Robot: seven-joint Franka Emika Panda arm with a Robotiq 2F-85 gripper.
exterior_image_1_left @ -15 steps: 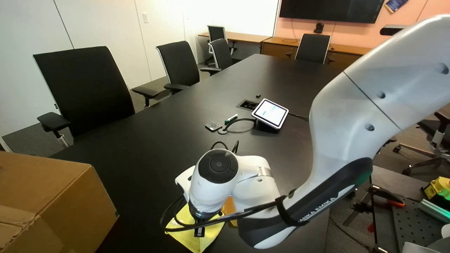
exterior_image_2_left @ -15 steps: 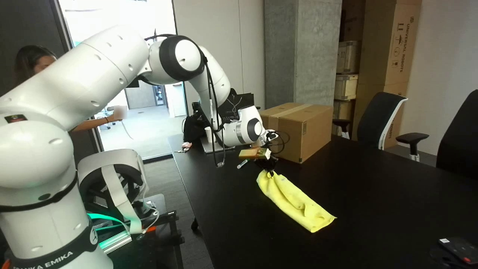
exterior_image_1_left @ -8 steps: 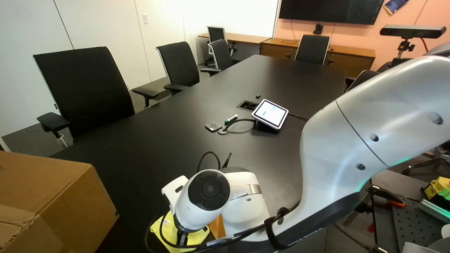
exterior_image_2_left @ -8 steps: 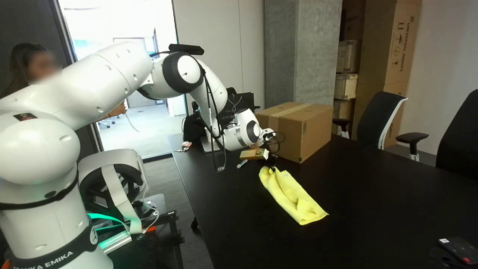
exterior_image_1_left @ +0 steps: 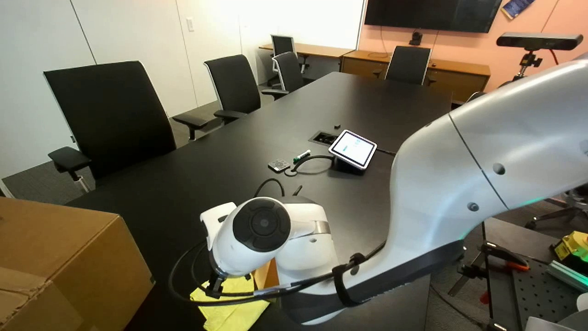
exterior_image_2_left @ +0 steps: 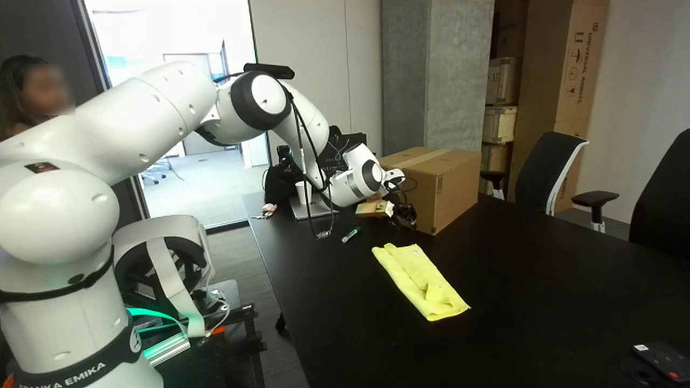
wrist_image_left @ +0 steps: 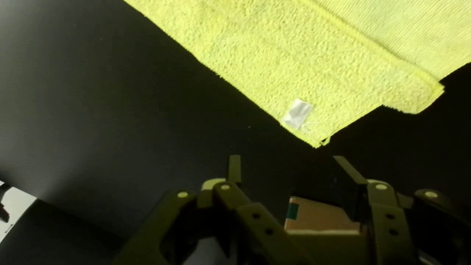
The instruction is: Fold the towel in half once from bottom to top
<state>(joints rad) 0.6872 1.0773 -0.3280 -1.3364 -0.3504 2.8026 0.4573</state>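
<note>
The yellow-green towel (exterior_image_2_left: 418, 280) lies on the black table as a long folded strip, rumpled at the end farther from my gripper. In the wrist view the towel (wrist_image_left: 257, 55) shows a corner with a white tag (wrist_image_left: 297, 113), and a hemmed edge runs across the layers. My gripper (wrist_image_left: 287, 160) stands open just past that corner, its fingers (wrist_image_left: 234, 167) well apart with no cloth between them. In an exterior view the gripper (exterior_image_2_left: 407, 218) hangs off the towel's far end, toward the box. Arm and cables cover part of the towel (exterior_image_1_left: 234, 310) in an exterior view.
A large cardboard box (exterior_image_2_left: 431, 186) stands close behind the gripper; its edge (wrist_image_left: 320, 215) shows below the jaws. A green marker (exterior_image_2_left: 351, 234) lies near the towel. A laptop (exterior_image_2_left: 312, 209) with a white cup (exterior_image_2_left: 303, 192), a remote (exterior_image_2_left: 663, 360) and a tablet (exterior_image_1_left: 353, 149) are also on the table.
The towel has been pulled a little toward the box. My gripper has since opened and let go of its end, then moved up and toward the box; the towel's end now lies flat.
</note>
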